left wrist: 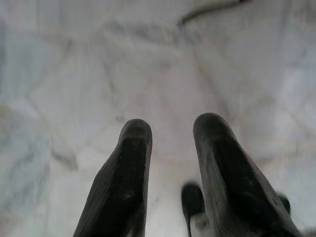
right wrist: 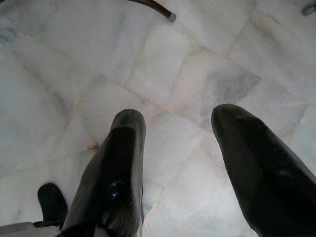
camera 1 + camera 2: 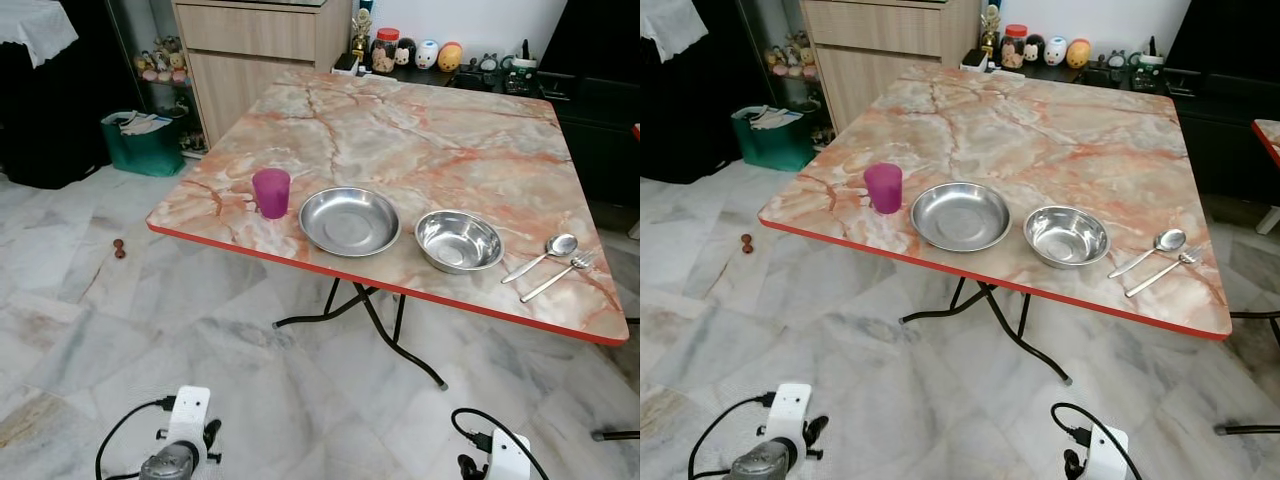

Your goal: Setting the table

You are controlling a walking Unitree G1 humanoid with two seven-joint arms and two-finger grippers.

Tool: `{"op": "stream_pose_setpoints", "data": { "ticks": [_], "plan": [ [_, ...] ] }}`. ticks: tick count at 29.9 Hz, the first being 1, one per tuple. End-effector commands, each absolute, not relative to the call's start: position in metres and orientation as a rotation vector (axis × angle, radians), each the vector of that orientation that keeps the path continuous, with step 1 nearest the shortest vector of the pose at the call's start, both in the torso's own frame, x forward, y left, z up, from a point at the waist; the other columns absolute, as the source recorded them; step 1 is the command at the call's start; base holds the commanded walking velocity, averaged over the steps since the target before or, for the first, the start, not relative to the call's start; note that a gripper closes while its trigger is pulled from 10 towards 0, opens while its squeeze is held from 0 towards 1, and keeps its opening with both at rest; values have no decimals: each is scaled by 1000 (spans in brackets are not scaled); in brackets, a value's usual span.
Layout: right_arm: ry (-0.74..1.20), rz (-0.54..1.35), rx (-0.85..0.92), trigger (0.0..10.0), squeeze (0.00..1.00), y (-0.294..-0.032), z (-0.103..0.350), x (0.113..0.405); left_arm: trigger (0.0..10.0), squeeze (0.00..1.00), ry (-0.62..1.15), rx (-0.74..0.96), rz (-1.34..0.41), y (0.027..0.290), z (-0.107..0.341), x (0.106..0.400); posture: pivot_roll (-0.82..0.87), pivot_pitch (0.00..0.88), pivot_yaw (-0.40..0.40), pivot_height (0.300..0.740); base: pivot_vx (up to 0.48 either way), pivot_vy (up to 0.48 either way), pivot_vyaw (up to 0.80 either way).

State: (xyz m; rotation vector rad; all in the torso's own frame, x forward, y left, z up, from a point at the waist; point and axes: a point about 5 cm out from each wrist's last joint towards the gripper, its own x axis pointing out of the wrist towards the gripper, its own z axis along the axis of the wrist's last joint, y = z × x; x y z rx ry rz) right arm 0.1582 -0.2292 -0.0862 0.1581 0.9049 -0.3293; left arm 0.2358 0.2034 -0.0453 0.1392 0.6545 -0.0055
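A marble-patterned table (image 3: 420, 130) with a red edge stands ahead of me. Along its near side sit a purple cup (image 3: 271, 193), a shallow steel plate (image 3: 349, 221) and a steel bowl (image 3: 458, 241), left to right. A spoon (image 3: 543, 255) and a fork (image 3: 558, 277) lie side by side past the bowl. Both arms hang low in front of the table. My left gripper (image 1: 170, 131) is open over the floor tiles, holding nothing. My right gripper (image 2: 180, 121) is open too, also above bare floor.
A wooden cabinet (image 3: 260, 55) stands behind the table's far left, with a green bin (image 3: 142, 142) beside it. Small figurines (image 3: 415, 52) line a dark shelf at the back. The table's black folding legs (image 3: 380, 330) reach toward me. A small brown object (image 3: 119, 248) lies on the floor.
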Motion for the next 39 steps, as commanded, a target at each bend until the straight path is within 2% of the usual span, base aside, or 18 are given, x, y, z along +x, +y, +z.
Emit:
{"op": "stream_pose_setpoints", "data": {
  "ticks": [1, 2, 8, 10, 12, 16, 17, 22, 29, 34, 39],
  "plan": [
    [934, -352, 166, 10000, 0, -235, -89, 149, 10000, 0, 569, 152, -26, 204, -35, 246, 104, 0, -28, 740, 0, 0, 0],
    [946, -356, 167, 10000, 0, -238, -90, 145, 10000, 0, 479, 148, -45, 203, -25, 252, 113, 0, -30, 740, 0, 0, 0],
    [986, -370, 173, 10000, 0, -245, -93, 132, 10000, 0, 259, 158, -42, 205, 5, 261, 178, 0, -61, 740, 0, 0, 0],
    [999, -356, 159, 10000, 0, -247, -93, 131, 10000, 0, 134, 146, -23, 204, 30, 266, 213, 0, -78, 740, 0, 0, 0],
    [999, -354, 157, 10000, 0, -247, -93, 131, 10000, 0, 110, 144, -19, 204, 34, 267, 213, 0, -78, 740, 0, 0, 0],
    [986, -343, 150, 10000, 0, -247, -91, 135, 10000, 0, -50, 100, -43, 182, 75, 282, 231, 0, -93, 740, 0, 0, 0],
    [973, -351, 155, 10000, 0, -248, -90, 136, 10000, 0, -105, 98, -86, 168, 88, 288, 220, 0, -88, 740, 0, 0, 0],
    [958, -372, 164, 10000, 0, -252, -89, 137, 10000, 0, -149, 116, -183, 142, 101, 293, 177, 0, -76, 740, 0, 0, 0],
    [949, -413, 187, 10000, 0, -252, -90, 133, 10000, 0, -132, 68, -250, 120, 108, 299, 123, 0, -53, 740, 0, 0, 0],
    [958, -423, 193, 10000, 0, -251, -90, 135, 10000, 0, -151, 72, -263, 116, 116, 307, 123, 0, -53, 740, 0, 0, 0],
    [962, -406, 184, 10000, 0, -252, -90, 136, 10000, 0, -156, 101, -270, 117, 118, 310, 142, 0, -66, 740, 0, 0, -724]
  ]
}}
